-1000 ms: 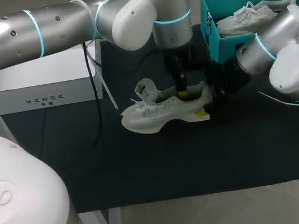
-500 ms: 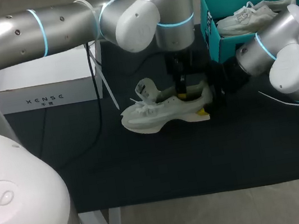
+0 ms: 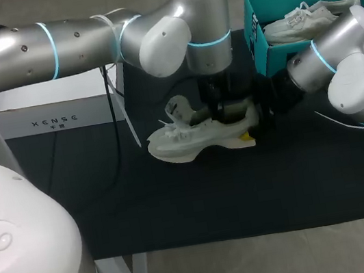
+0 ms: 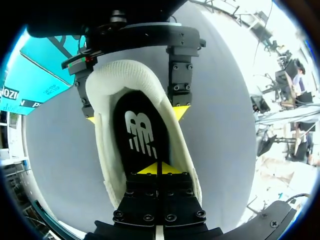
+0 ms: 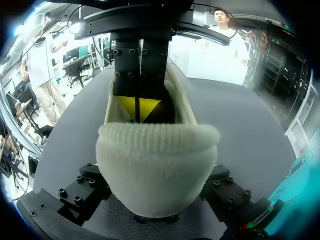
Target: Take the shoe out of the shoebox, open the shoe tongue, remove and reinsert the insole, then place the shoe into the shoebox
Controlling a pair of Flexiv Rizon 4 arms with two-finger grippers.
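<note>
Head view has the shoe point(image 3: 199, 134) upright on the worktop point(image 3: 178, 199), its long axis across the view, toe toward the left arm's side and heel toward the shoebox point(image 3: 257, 45). Left wrist view shows the insole point(image 4: 136, 135) flat inside, running straight ahead of the left gripper point(image 4: 157, 169), whose jaws are together at its visible near end. The right gripper point(image 4: 135, 115) holds the heel, jaws clamped on the shoe from both sides. The left arm looks better placed for the insole.

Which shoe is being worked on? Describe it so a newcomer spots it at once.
On the black table, left of the teal shoebox, a white shoe lies in the middle. Unlike the other white shoe, which sits inside the box, this one has the right pincer clamped on its heel and the left pincer down in its opening.
</note>
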